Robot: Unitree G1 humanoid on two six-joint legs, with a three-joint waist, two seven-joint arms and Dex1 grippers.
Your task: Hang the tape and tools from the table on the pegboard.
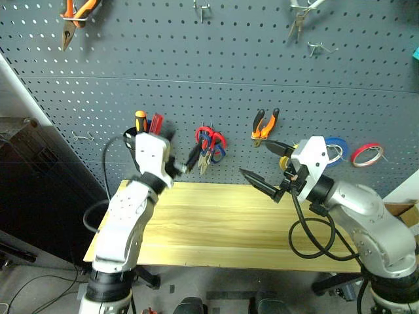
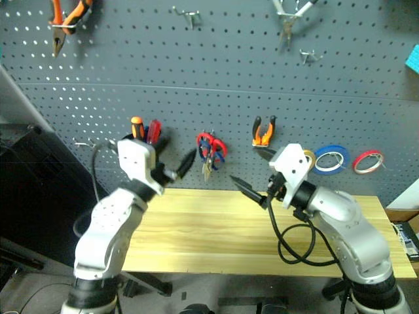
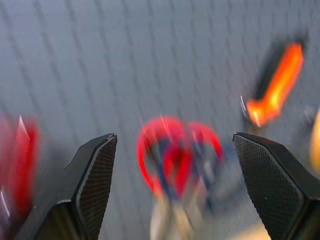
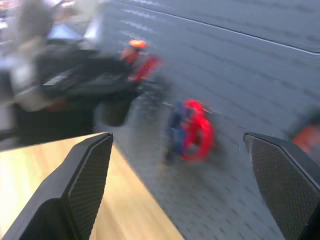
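We held our left hand and right hand spread and empty above the bare table, since the scissors, pliers and screwdriver hung on the pegboard, the tape apparently behind our right arm.

Matt wooden table, visible grain

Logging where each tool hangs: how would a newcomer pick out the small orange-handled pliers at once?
Look at the pegboard, along its lower row of hung things above the table. The small pliers hang right of the scissors and left of the blue roll, the only orange-and-black handles there.
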